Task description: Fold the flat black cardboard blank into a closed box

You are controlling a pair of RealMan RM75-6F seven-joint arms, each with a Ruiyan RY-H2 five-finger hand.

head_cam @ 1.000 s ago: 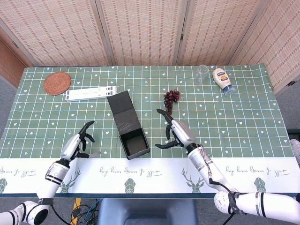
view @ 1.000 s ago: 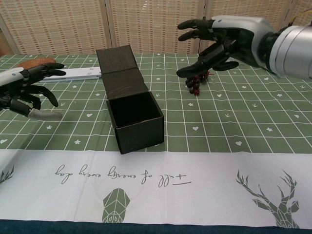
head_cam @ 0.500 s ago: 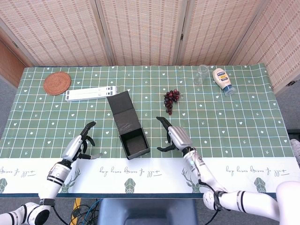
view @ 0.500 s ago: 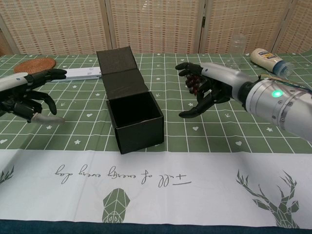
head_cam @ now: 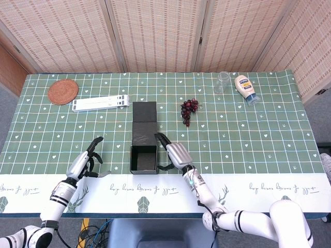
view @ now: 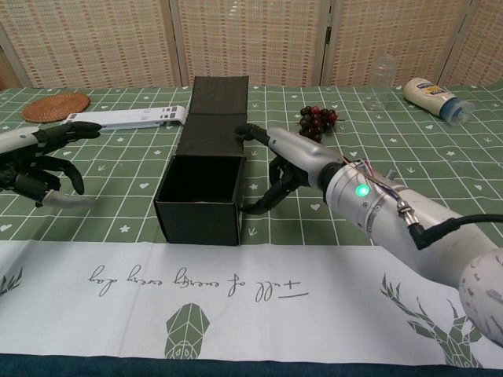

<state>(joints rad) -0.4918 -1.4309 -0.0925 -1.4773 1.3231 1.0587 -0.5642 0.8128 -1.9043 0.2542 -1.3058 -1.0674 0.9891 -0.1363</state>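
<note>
Black box [head_cam: 144,158] sits open-topped at table centre-front with its lid flap [head_cam: 144,111] laid back toward 12 o'clock, right hand [head_cam: 175,154] spread against the box's 3 o'clock wall gripping nothing, left hand [head_cam: 88,163] open and well apart at 9 o'clock.

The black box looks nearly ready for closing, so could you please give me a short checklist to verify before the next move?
1. Black box upright, opening facing up: ok.
2. Lid flap closed: not ok, it lies open behind the box.
3. Right hand at the box's right wall: ok; firm contact: cannot tell.
4. Left hand supporting the box: not ok, it is apart, open, holding nothing.
5. Grapes away from the lid flap: ok.
</note>
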